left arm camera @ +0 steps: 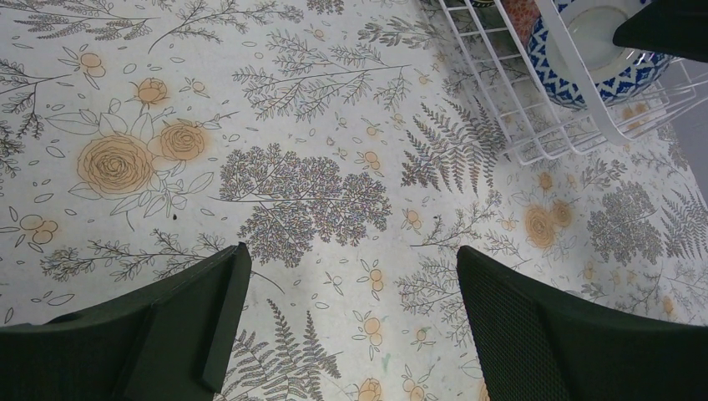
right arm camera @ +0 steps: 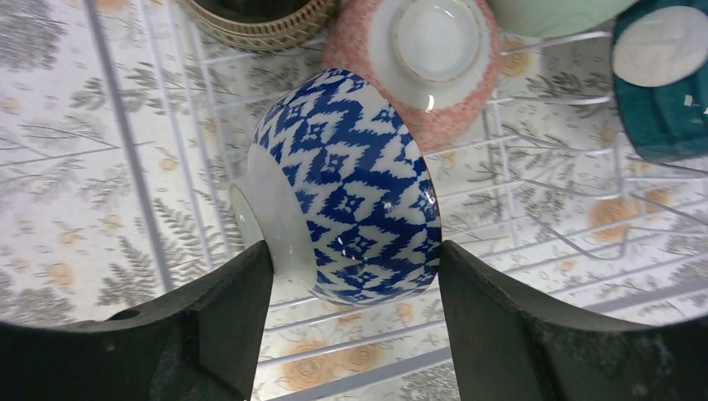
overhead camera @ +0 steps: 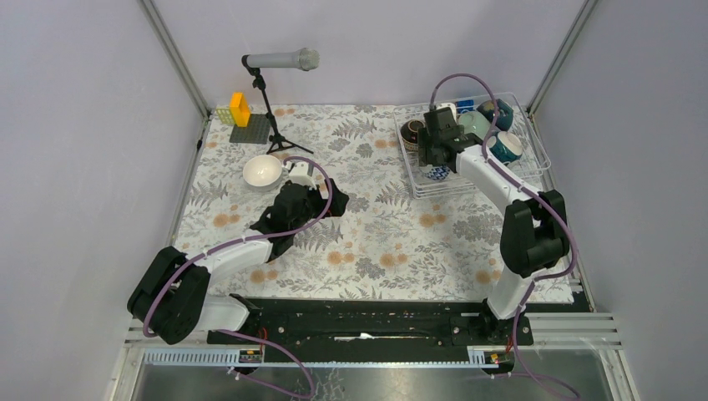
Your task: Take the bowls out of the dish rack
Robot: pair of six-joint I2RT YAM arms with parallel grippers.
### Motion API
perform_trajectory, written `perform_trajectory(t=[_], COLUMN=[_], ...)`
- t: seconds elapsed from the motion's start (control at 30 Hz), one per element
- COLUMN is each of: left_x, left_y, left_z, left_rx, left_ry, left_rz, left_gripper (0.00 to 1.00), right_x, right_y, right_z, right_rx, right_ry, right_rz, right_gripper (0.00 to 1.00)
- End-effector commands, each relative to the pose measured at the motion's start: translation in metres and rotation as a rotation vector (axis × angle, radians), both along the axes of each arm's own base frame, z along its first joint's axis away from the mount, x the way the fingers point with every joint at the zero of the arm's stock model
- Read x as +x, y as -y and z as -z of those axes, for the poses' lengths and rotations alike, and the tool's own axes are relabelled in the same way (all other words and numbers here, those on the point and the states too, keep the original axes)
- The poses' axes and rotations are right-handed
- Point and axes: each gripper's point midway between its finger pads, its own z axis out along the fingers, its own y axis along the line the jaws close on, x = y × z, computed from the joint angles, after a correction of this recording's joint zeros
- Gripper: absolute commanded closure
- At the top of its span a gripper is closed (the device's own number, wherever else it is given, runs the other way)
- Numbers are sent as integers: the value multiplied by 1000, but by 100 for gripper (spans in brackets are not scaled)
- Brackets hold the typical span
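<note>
The dish rack (overhead camera: pixel 476 190) stands at the table's far right with several bowls in it. A blue-and-white patterned bowl (right arm camera: pixel 351 192) lies on its side on the rack wires (right arm camera: pixel 125 125). My right gripper (right arm camera: pixel 355 259) is shut on it, one finger on its foot and the other on its rim. Behind it lie a pink bowl (right arm camera: pixel 434 58), a teal bowl (right arm camera: pixel 664 75), a mint green bowl (overhead camera: pixel 473 124) and a dark brown bowl (overhead camera: pixel 412 131). A white bowl (overhead camera: pixel 262 171) sits upright on the tablecloth at the left. My left gripper (left arm camera: pixel 351 317) hangs open over the cloth, nothing between its fingers.
A microphone (overhead camera: pixel 281 60) on a black tripod stands at the back left. Beside it an orange block (overhead camera: pixel 240 109) sits on a grey baseplate (overhead camera: pixel 253 131). In the left wrist view the rack's near corner (left arm camera: pixel 518 109) shows at the upper right. Grey walls close in both sides.
</note>
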Motion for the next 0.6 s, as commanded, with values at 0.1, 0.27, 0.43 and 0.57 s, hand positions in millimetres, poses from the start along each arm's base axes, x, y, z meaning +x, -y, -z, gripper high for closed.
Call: perform_trajectory(t=[0.1, 0.27, 0.43, 0.57], left_x=[9, 9, 8, 8], left_y=[4, 4, 3, 2], left_z=[-17, -18, -20, -21], left_rx=[-3, -2, -2, -6], left_ry=[49, 51, 56, 58], left_rz=[-9, -9, -13, -14], left_gripper=[1, 1, 1, 1], right_x=[8, 5, 2, 0], right_y=[23, 9, -11, -23], right_z=[-26, -22, -15, -13], right_rx=[-228, -233, -143, -87], right_ry=[61, 42, 14, -5], right_rz=[83, 34, -40, -81], right_gripper=[26, 11, 0, 0])
